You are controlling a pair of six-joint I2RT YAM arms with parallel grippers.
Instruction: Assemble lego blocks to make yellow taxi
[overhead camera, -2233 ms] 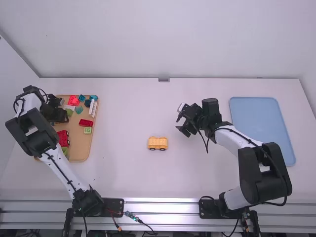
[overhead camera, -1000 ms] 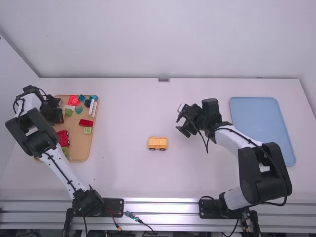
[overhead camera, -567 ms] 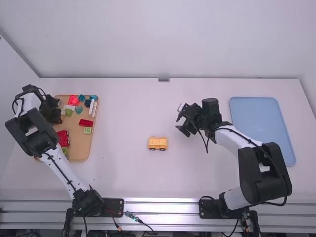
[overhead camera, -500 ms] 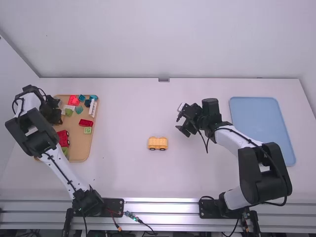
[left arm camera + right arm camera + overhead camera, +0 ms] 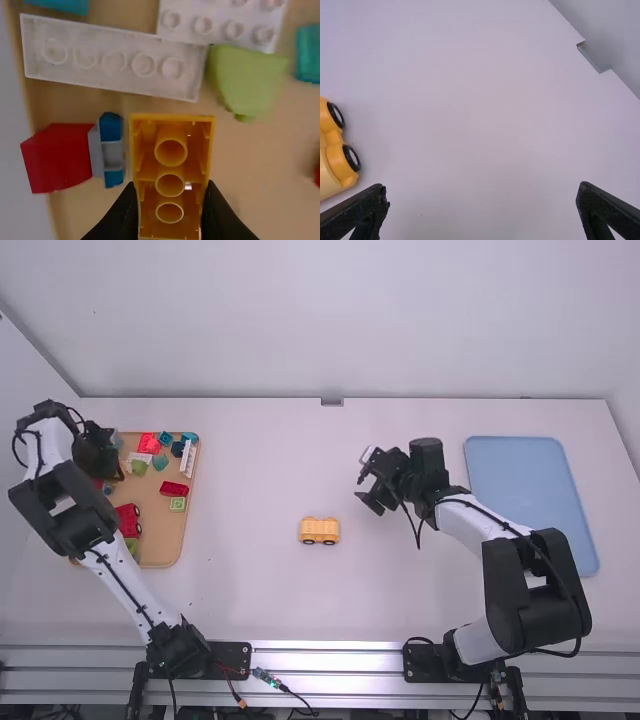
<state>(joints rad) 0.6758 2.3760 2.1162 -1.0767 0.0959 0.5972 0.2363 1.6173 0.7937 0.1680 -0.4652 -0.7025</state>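
Observation:
In the high view my left gripper (image 5: 112, 468) is over the far left part of the brown tray (image 5: 160, 540). The left wrist view has my left gripper (image 5: 169, 212) shut on a yellow-orange block (image 5: 170, 172), whose underside with several round tubes faces the camera. A yellow-orange car base with black wheels (image 5: 320, 530) stands on the table left of my right gripper (image 5: 369, 492). In the right wrist view my right gripper (image 5: 482, 205) is open with nothing between its fingers, and part of the car base (image 5: 332, 162) shows.
White blocks (image 5: 115, 60), a light green block (image 5: 247, 77) and a red block (image 5: 57, 157) lie around the held block. A dark red block (image 5: 174, 489) and a red wheeled base (image 5: 128, 520) share the tray. A blue tray (image 5: 530, 500) lies at the right.
My left gripper has lifted slightly up towards the camera over the tray. The right arm and the car base have stayed in place.

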